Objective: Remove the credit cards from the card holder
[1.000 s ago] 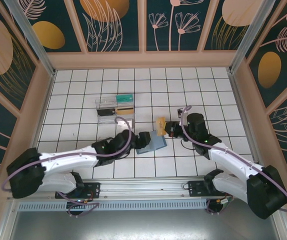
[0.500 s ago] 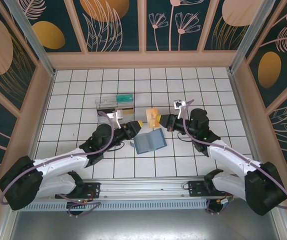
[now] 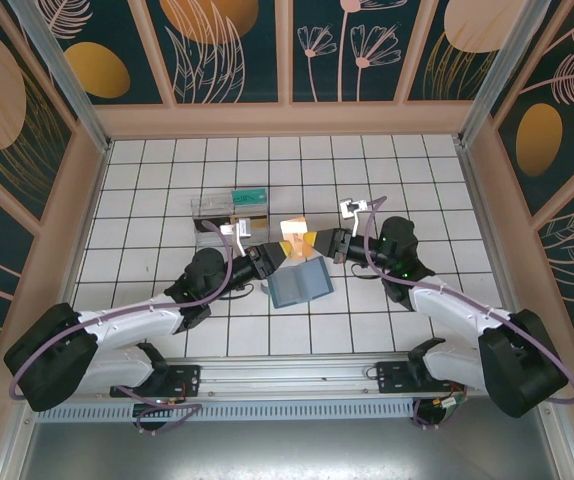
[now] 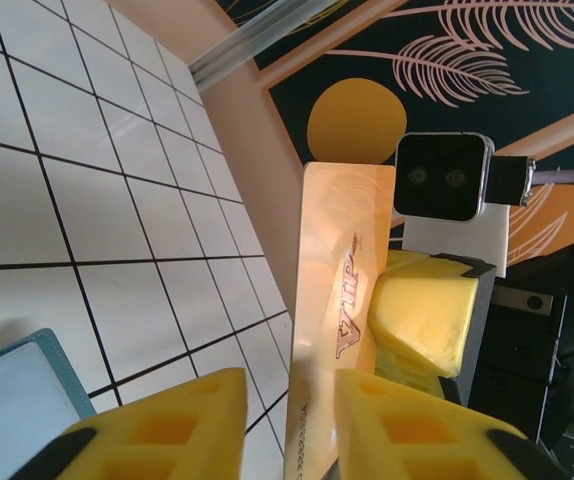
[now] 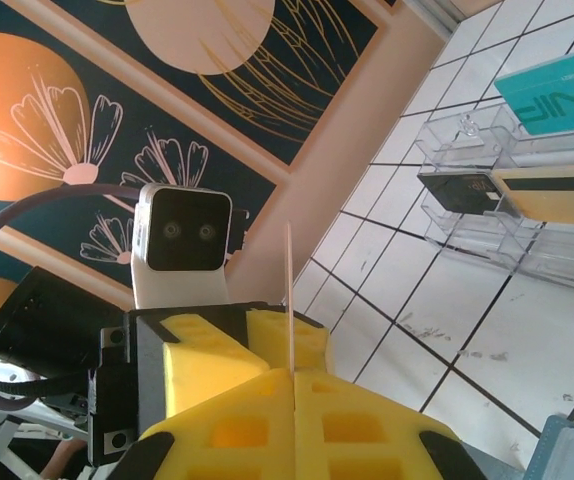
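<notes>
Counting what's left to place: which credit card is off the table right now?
The orange-tan card, held in the air in the right gripper's shut jaws beside the left gripper; the teal card and black card lie at the clear box.

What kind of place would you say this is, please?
Probably a staged robot test booth: a white tiled table, floral printed wall panels, and a left arm and right arm bolted to a near-edge rail.

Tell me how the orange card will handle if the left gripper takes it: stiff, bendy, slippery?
Probably stiff: the orange card keeps straight, unbowed edges though the right gripper pinches just one end. Its glossy face likely makes it slippery, so it may pivot in a light pinch. Likely very light, being so thin.
</notes>
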Tool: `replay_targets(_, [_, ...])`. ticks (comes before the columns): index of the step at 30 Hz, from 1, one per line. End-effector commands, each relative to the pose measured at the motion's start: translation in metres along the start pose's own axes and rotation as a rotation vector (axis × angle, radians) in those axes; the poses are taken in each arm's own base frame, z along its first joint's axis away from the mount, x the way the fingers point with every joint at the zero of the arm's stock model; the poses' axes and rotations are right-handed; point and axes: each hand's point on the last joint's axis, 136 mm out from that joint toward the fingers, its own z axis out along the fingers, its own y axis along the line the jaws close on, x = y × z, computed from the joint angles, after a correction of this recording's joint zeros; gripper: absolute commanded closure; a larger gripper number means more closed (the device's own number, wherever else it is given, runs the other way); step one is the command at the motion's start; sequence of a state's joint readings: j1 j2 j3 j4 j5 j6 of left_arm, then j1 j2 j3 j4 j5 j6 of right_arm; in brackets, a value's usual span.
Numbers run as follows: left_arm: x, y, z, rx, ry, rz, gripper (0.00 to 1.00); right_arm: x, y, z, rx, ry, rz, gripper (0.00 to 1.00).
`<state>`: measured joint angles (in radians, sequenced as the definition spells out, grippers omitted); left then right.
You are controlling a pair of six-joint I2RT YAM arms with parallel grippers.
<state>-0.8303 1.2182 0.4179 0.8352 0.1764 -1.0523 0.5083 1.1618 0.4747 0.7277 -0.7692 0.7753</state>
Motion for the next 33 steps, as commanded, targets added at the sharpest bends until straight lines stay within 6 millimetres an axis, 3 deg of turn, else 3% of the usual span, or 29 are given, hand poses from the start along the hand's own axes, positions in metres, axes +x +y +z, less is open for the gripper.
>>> replay_targets(1, [-0.007, -0.015, 0.001, 0.062, -0.016, 0.013, 0.74, 0.004, 0.008, 0.000, -0.056, 0.014, -0.017, 1.00])
replay_targets(6, [-0.006, -0.019, 0.002, 0.081, -0.005, 0.016, 0.85, 0.007, 0.011, 0.003, -0.077, 0.036, -0.017, 1.00])
replay_targets(9, [-0.007, -0.021, 0.002, 0.084, -0.004, 0.019, 0.99, 0.008, 0.006, 0.003, -0.059, 0.035, -0.013, 0.99])
replay_targets(12, [-0.007, -0.019, 0.001, 0.063, -0.005, 0.029, 1.00, 0.008, -0.003, 0.003, -0.011, 0.023, -0.014, 0.51])
replay_targets(13, [-0.008, -0.016, 0.001, 0.045, -0.008, 0.033, 1.00, 0.006, -0.006, 0.002, 0.013, 0.012, -0.023, 0.43])
replay_targets(17, [-0.010, -0.001, -0.003, -0.076, 0.001, 0.081, 1.00, -0.001, -0.018, -0.005, 0.116, -0.038, -0.070, 0.30])
replay_targets(20, [-0.017, 0.023, -0.010, -0.289, 0.020, 0.185, 1.00, -0.008, -0.031, -0.015, 0.222, -0.102, -0.088, 0.17])
replay_targets(27, [-0.070, 0.067, -0.054, -0.815, -0.033, 0.538, 1.00, -0.013, -0.040, -0.037, 0.326, -0.253, -0.126, 0.01])
replay_targets(33, [-0.091, 0.064, -0.057, -0.916, 0.077, 0.968, 1.00, -0.007, -0.038, -0.040, 0.369, -0.284, -0.186, 0.01])
